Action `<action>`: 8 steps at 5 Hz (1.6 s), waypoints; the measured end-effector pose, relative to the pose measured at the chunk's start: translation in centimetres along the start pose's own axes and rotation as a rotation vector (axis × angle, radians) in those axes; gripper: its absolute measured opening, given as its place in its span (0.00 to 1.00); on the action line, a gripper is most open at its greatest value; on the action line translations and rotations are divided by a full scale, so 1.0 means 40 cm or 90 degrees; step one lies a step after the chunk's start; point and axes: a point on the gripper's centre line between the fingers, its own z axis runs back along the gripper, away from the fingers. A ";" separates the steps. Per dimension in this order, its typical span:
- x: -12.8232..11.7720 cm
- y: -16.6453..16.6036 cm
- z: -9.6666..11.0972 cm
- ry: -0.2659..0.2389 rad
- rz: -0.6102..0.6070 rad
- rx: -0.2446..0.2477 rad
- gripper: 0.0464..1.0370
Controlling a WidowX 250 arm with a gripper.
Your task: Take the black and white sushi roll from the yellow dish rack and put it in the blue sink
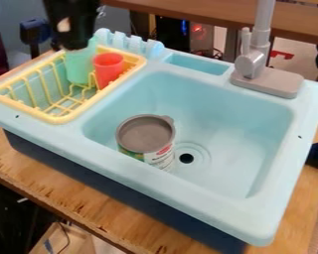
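Black and at the frame's upper left, the gripper [75, 46], whether open or closed we cannot tell, meets our view of a mint-green plastic cup [79, 67] beside a red plastic cup [109, 71] in the yellow wire rack [58, 119], upper left.

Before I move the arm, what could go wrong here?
The black gripper is right by the translucent green cup; a sideways shift might push it into the red plastic cup close beside it. The upright bars of the yellow wire rack could also catch either cup.
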 end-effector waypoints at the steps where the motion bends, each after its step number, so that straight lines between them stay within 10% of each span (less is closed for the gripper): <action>1: 0.058 -0.093 0.051 -0.036 -0.085 0.008 0.55; 4: 0.137 -0.317 -0.031 -0.011 -0.271 -0.067 0.55; 5: 0.123 -0.323 -0.102 -0.050 -0.339 -0.172 0.55; 7: 0.103 -0.269 -0.116 0.003 -0.250 -0.142 0.55; 8: 0.135 -0.246 -0.193 0.085 -0.210 -0.045 0.55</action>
